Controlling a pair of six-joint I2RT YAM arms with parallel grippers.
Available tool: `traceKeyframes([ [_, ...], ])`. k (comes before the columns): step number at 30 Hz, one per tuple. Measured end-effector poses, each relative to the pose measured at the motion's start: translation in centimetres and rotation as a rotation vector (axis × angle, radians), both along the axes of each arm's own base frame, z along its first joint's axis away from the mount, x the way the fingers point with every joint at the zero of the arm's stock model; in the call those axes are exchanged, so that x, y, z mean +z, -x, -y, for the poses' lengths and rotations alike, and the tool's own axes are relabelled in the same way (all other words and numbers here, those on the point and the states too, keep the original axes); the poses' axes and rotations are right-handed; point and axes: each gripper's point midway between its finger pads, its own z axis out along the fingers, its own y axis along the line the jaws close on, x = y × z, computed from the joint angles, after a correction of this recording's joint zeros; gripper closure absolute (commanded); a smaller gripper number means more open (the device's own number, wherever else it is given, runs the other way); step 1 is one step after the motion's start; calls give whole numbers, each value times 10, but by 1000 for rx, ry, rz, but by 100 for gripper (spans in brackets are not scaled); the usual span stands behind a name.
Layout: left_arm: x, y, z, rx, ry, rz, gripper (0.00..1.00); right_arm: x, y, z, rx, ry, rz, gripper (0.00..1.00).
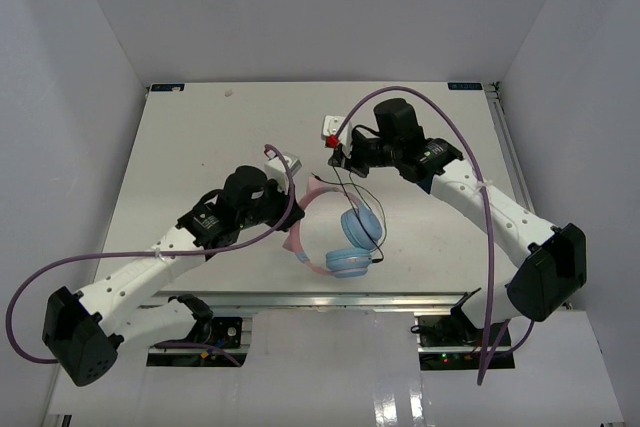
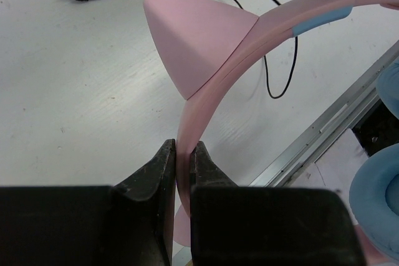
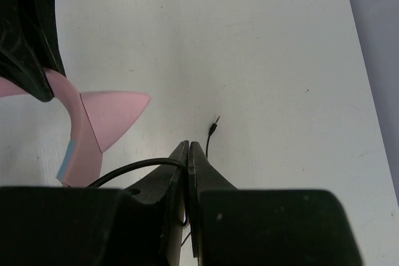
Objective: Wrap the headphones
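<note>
The headphones [image 1: 330, 237] are held up above the table's front middle, with a pink headband [image 2: 212, 85] carrying a pink cat ear [image 2: 193, 35] and two light-blue ear cups [image 1: 360, 225]. My left gripper [image 2: 185, 154] is shut on the headband close to that ear. The thin black cable [image 1: 345, 182] runs up from the cups to my right gripper [image 1: 338, 159], just behind the headphones. In the right wrist view the right gripper [image 3: 188, 151] is shut on the cable [image 3: 124, 169], a loop arching over its left finger. The jack plug [image 3: 214, 123] hangs in the air just ahead of its fingertips.
A small white block with a red part [image 1: 331, 131] is mounted on the right gripper. The metal rail of the table's front edge [image 1: 330, 297] runs just below the ear cups. Thick purple arm cables [image 1: 480, 177] arc over both arms. White walls enclose the table.
</note>
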Motion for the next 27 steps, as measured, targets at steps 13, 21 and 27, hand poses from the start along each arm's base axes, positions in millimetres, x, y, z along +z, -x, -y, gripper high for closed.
traceKeyframes([
  [13, -17, -5, 7, -2, -31, -51, 100, -33, -12, 1, -170, 105, 74, 92],
  [21, -14, -7, 7, 18, -25, -46, 100, -42, -30, 10, -284, 135, 98, 92],
  [27, -14, -7, 7, 19, -23, -46, 100, -48, -29, 7, -272, 148, 79, 91],
])
